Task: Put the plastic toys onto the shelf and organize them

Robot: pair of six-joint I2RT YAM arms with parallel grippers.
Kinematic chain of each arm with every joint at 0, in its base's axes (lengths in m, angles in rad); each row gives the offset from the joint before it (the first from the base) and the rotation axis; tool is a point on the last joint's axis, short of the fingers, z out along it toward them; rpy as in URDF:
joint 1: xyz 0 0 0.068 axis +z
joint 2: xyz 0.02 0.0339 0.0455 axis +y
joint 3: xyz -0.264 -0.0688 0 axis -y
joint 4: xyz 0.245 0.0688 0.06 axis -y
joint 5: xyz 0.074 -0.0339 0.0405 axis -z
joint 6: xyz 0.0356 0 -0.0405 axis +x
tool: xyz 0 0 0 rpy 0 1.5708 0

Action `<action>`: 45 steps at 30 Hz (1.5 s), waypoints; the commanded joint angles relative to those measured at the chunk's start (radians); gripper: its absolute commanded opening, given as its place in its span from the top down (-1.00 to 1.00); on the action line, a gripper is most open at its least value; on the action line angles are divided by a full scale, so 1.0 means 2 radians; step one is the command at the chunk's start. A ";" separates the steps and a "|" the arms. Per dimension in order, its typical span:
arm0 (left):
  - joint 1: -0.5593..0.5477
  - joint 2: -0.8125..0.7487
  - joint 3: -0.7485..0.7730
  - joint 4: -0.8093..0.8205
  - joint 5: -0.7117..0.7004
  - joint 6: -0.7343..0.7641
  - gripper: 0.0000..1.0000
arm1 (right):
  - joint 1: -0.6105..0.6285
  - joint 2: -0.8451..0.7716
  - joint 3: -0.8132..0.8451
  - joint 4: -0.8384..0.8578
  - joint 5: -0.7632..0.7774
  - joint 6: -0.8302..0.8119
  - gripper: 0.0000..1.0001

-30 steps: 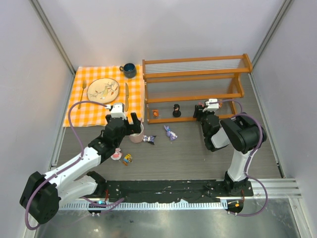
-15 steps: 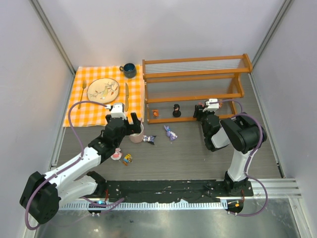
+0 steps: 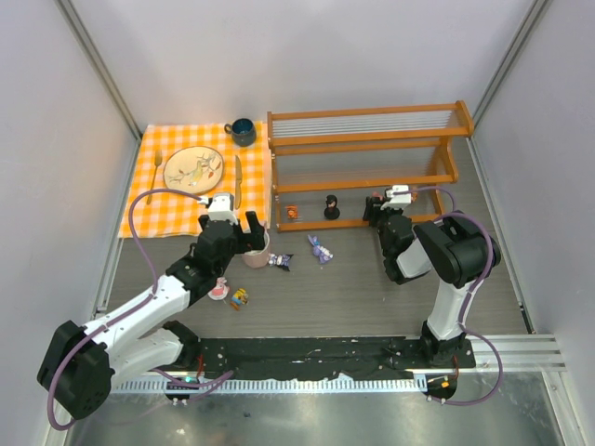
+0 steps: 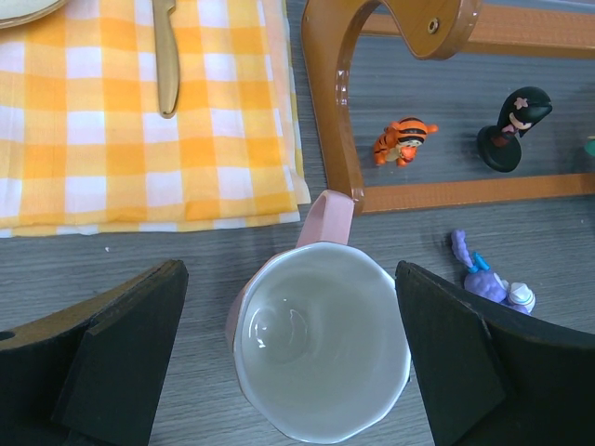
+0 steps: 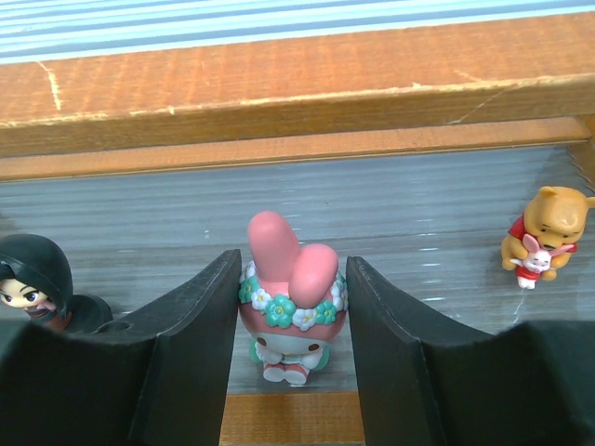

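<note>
No movement in a second: right end effector point(image 5: 290, 279) stays clamped on pink-eared toy point(image 5: 286, 311) at the shelf point(image 5: 297, 88), release pending; left end effector point(image 4: 290, 311) gapes above mug point(image 4: 321, 372).

Overhead view, two wrist close-ups, shelf point(image 3: 367, 122) shared

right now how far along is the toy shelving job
Done: tiger figurine, black-haired figurine and yellow bear stand in the shelf's bottom level. In hand: right gripper shut on the pink-eared figurine there. To do: purple toy, dark purple toy, pink toy and yellow toy on the table; left gripper open above the mug.
</note>
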 commanded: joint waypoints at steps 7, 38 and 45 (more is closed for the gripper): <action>-0.001 -0.003 -0.004 0.028 0.001 0.003 -0.99 | -0.003 0.000 -0.017 0.130 -0.008 0.003 -0.08; -0.001 -0.009 -0.006 0.027 -0.001 0.004 -1.00 | -0.002 -0.019 -0.037 0.130 -0.029 0.006 -0.56; -0.001 -0.014 -0.008 0.028 -0.002 0.005 -0.99 | -0.001 -0.046 -0.049 0.129 -0.032 0.005 -0.60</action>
